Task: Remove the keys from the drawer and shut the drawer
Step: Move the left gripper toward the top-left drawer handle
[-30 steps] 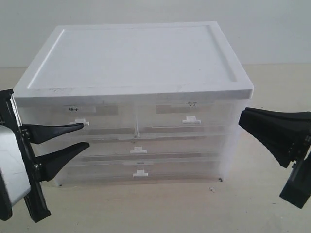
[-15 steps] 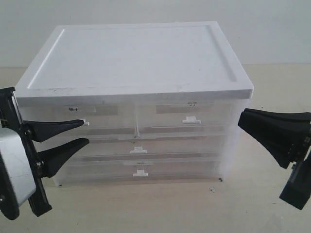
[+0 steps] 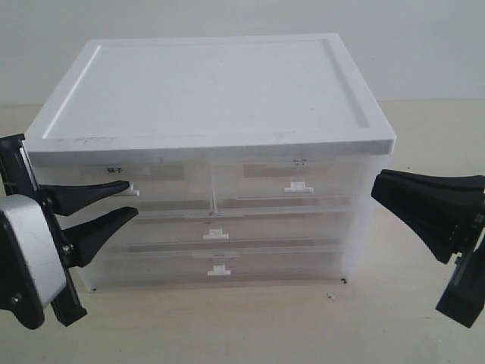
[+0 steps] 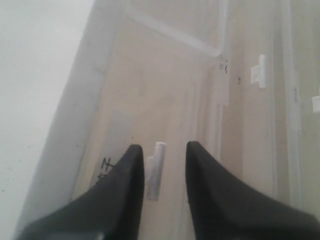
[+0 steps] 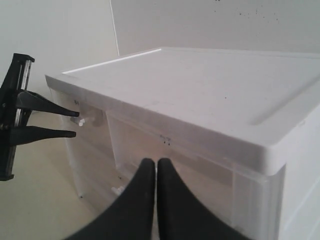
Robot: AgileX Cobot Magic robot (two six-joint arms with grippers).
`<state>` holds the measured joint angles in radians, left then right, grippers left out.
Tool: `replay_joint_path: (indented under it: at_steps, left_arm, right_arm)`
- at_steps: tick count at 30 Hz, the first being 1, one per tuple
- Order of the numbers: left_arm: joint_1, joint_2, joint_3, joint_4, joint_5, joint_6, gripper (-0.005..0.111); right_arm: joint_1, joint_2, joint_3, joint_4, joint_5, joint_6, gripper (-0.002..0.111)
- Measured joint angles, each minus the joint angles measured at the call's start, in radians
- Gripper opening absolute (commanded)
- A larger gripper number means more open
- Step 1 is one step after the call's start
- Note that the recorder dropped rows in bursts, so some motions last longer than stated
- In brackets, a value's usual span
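The drawer (image 3: 168, 191) is the upper left one of a white cabinet and sits pushed in. It bears a dark-lettered label (image 3: 115, 170) and a small white handle (image 4: 155, 170). My left gripper (image 3: 133, 200) is open, with one finger on each side of that handle (image 3: 126, 189); the wrist view shows the handle between the black fingertips (image 4: 135, 150), close to one of them. My right gripper (image 3: 373, 186) hangs shut and empty beside the cabinet's right front corner. The keys are hidden.
The cabinet has a flat white lid (image 3: 212, 83) with a raised rim. A second half-width drawer (image 3: 299, 186) lies to the right, and two full-width drawers (image 3: 216, 233) are stacked below. The tan tabletop (image 3: 250, 318) runs in front.
My left gripper has shifted a little at the handle and its fingers have come slightly closer together. The right gripper has not moved.
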<state>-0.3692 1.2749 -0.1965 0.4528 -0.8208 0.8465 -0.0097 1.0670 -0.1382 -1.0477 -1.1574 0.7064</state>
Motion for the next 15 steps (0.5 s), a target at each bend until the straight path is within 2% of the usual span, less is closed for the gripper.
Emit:
replay_joint_path:
  at_steps: [1, 10, 15]
  left_arm:
    - [0.0, 0.0, 0.0, -0.002, 0.0, 0.0, 0.004]
    - [0.0, 0.0, 0.0, -0.015, -0.005, 0.004, 0.004]
    - [0.002, 0.0, -0.002, 0.044, 0.004, -0.057, 0.004]
  right_arm:
    - [0.0, 0.0, 0.0, 0.0, 0.0, 0.0, 0.0]
    - [0.0, 0.0, 0.0, -0.005, 0.0, 0.0, 0.0]
    - [0.0, 0.0, 0.0, -0.006, 0.0, 0.0, 0.0]
